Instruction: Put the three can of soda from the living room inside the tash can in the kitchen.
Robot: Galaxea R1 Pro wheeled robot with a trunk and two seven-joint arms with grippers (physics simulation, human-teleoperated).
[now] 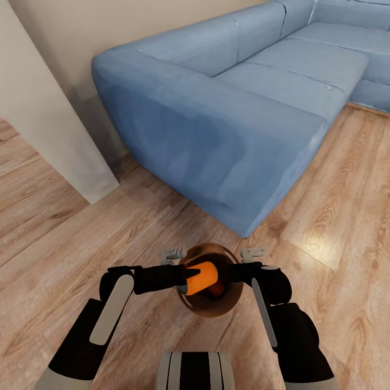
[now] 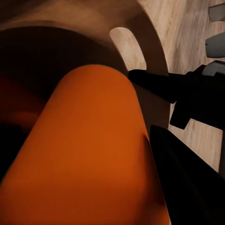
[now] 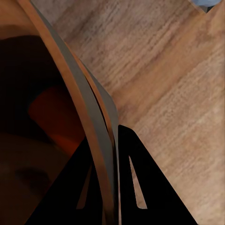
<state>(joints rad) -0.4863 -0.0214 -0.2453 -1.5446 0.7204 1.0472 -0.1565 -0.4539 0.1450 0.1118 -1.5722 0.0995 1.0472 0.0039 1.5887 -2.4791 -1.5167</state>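
- The left hand (image 1: 187,274), low in the middle of the head view, is pinched on an orange soda can (image 1: 202,277); the can lies on its side over the mouth of the trash can (image 1: 211,309).
- In the left wrist view the orange soda can (image 2: 89,159) bulks large, with one dark finger (image 2: 187,183) against its flank and the trash can's oval hand-hole (image 2: 127,51) just past it.
- The right hand (image 1: 236,272) is clamped on the trash can's rim and holds it up above the floor (image 1: 65,238). In the right wrist view its fingers (image 3: 133,187) straddle the thin brown wall (image 3: 93,140).
- A second orange shape (image 3: 56,119) sits inside the bucket; it is too dim to say more.
- The blue sofa (image 1: 244,103) fills the upper right of the head view, and a pale wall corner (image 1: 49,124) stands at the upper left.
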